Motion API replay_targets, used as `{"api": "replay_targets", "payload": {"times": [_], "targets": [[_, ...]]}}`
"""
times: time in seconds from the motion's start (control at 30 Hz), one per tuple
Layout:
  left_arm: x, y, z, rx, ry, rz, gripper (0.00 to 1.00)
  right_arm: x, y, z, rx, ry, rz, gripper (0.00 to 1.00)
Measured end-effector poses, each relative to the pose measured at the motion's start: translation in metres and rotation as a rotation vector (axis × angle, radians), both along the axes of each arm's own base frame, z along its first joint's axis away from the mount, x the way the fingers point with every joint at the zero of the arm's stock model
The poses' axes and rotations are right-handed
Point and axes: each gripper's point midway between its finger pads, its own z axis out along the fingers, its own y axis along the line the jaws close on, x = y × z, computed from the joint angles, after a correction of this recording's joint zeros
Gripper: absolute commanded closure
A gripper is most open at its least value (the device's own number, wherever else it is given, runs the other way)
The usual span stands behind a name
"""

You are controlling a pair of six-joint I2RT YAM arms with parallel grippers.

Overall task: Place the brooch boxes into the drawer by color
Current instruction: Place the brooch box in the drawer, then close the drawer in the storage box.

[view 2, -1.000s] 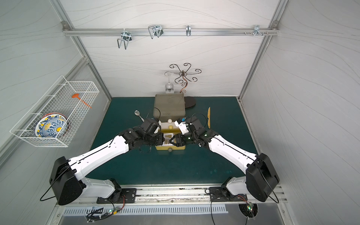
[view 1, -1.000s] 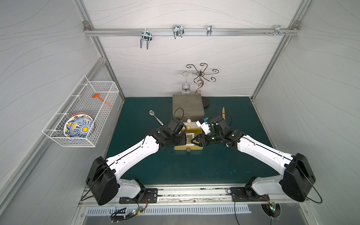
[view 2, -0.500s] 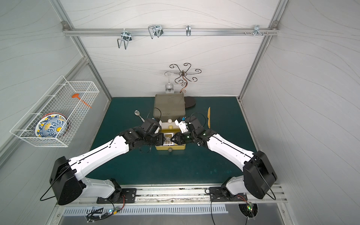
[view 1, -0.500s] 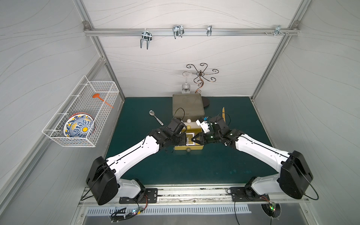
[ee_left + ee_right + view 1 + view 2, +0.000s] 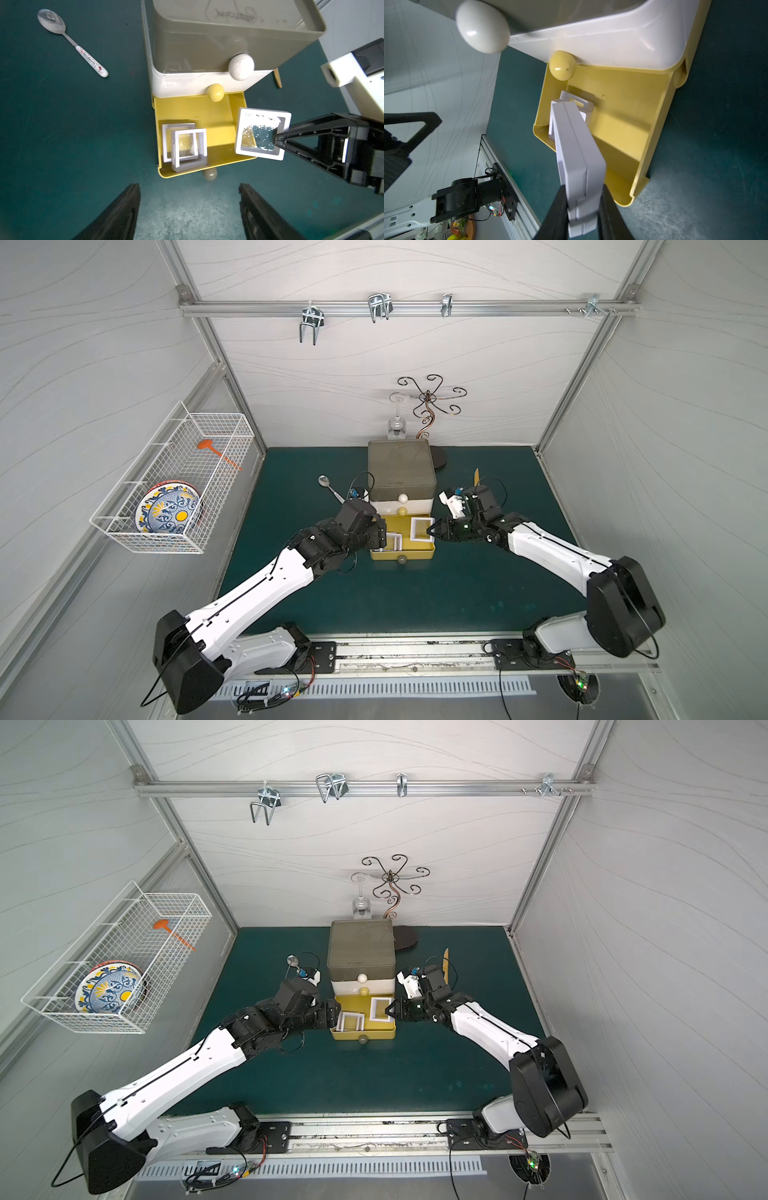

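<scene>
Right wrist view: the right gripper is clamped on the edge of a white brooch box, one black finger pressed on each flat face. The box sticks straight out ahead of the fingertips, edge-on to this camera. Past its far end lies the pulled-out yellow drawer, the lowest tier of the unit.

From the left wrist camera, the same pincer pinches the box at the side of the frame nearest to itself. The box hangs tilted over the drawer's side wall on this arm's side, and both yellow floor and green mat show through its clear window. I cannot tell whether it touches the rim.

The left gripper has its jaws spread wide and nothing between them. It hangs over the mat just short of the drawer's front wall and grey knob. Directly ahead of its open fingers, inside the drawer against the front wall, stand two other white boxes, one leaning on the other. They are apart from both pincers.

In both top views the two grippers face each other across the open drawer, the left at one side wall, the right at the opposite one with its box above the tray.
</scene>
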Motion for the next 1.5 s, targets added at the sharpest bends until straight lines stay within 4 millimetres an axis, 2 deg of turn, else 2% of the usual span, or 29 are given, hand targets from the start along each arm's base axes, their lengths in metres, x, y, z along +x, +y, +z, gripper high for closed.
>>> {"api": "replay_targets", "payload": {"times": [0.27,0.33,0.47,0.57,0.67,0.83,0.93,1.03,1.13,1.2,1.33,1.4,1.47,1.5], "targets": [[-0.002,0.052,-0.025,0.017,0.053,0.123,0.22,0.009,0.003,-0.036,-0.046,0.052,-0.004,0.82],[-0.004,0.057,-0.024,0.016,0.054,0.129,0.22,0.010,0.004,-0.043,-0.055,0.064,-0.004,0.79],[-0.004,0.058,-0.024,0.019,0.055,0.128,0.22,0.013,0.010,-0.052,-0.068,0.079,0.006,0.64],[-0.006,0.058,-0.025,0.018,0.062,0.125,0.22,0.016,0.017,-0.049,-0.078,0.055,0.019,0.53],[-0.006,0.058,-0.026,0.018,0.065,0.121,0.22,0.017,0.018,-0.049,-0.102,0.037,0.023,0.47],[-0.007,0.060,-0.027,0.026,0.072,0.122,0.21,0.020,0.012,-0.045,-0.141,-0.002,0.011,0.44],[-0.007,0.060,-0.027,0.027,0.073,0.124,0.21,0.019,0.005,-0.033,-0.159,-0.034,-0.007,0.43],[-0.007,0.064,-0.031,0.028,0.079,0.137,0.21,0.012,0.001,-0.015,-0.150,-0.095,-0.015,0.40],[-0.006,0.072,-0.036,0.026,0.093,0.160,0.21,-0.011,0.001,-0.006,-0.121,-0.141,0.013,0.39],[-0.006,0.077,-0.036,0.016,0.093,0.178,0.21,-0.029,0.000,-0.015,-0.101,-0.132,0.030,0.39],[-0.008,0.088,-0.033,-0.013,0.081,0.209,0.21,-0.056,-0.012,-0.061,-0.118,-0.001,0.018,0.37],[-0.007,0.091,-0.032,-0.025,0.081,0.220,0.21,-0.063,-0.016,-0.082,-0.134,0.063,0.002,0.38],[-0.007,0.092,-0.032,-0.030,0.087,0.222,0.21,-0.065,-0.015,-0.098,-0.135,0.118,-0.015,0.45],[-0.008,0.092,-0.032,-0.032,0.088,0.222,0.21,-0.063,-0.011,-0.101,-0.123,0.127,-0.018,0.58]]}}
